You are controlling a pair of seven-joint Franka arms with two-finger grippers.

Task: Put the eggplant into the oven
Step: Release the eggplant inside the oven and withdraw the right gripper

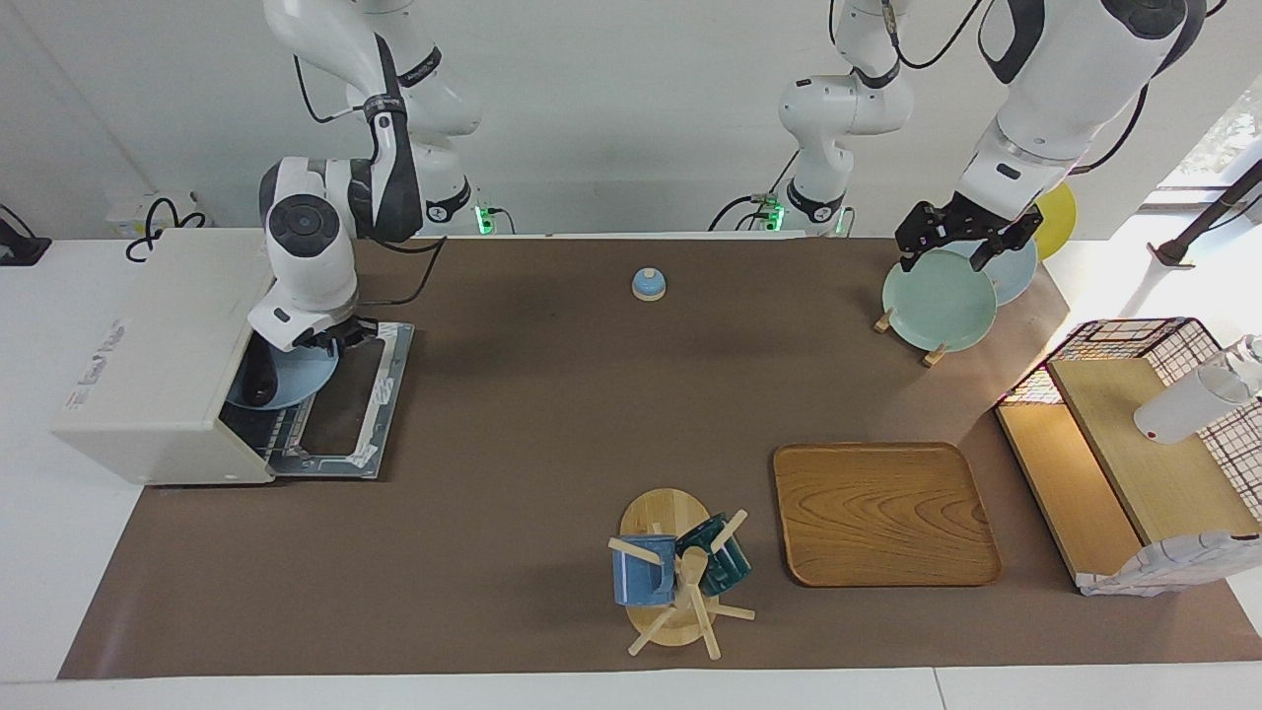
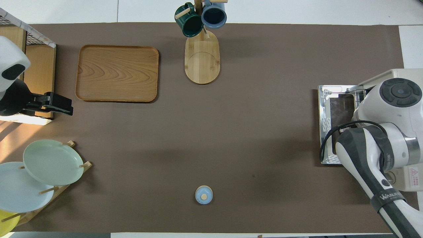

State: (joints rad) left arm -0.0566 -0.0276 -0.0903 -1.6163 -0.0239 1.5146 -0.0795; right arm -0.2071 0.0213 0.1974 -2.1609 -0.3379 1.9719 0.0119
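The off-white oven stands at the right arm's end of the table, its door folded flat onto the mat. A light blue plate lies in the oven's mouth with the dark eggplant on it. My right gripper hangs just above the plate's outer edge; whether it touches the plate cannot be made out. In the overhead view the right arm hides the plate and eggplant, and only the oven and door show. My left gripper waits open over the plate rack, holding nothing.
A small blue bell sits near the robots at mid-table. A mug tree and a wooden tray stand farther out. A rack with a green plate and a wire-sided wooden shelf occupy the left arm's end.
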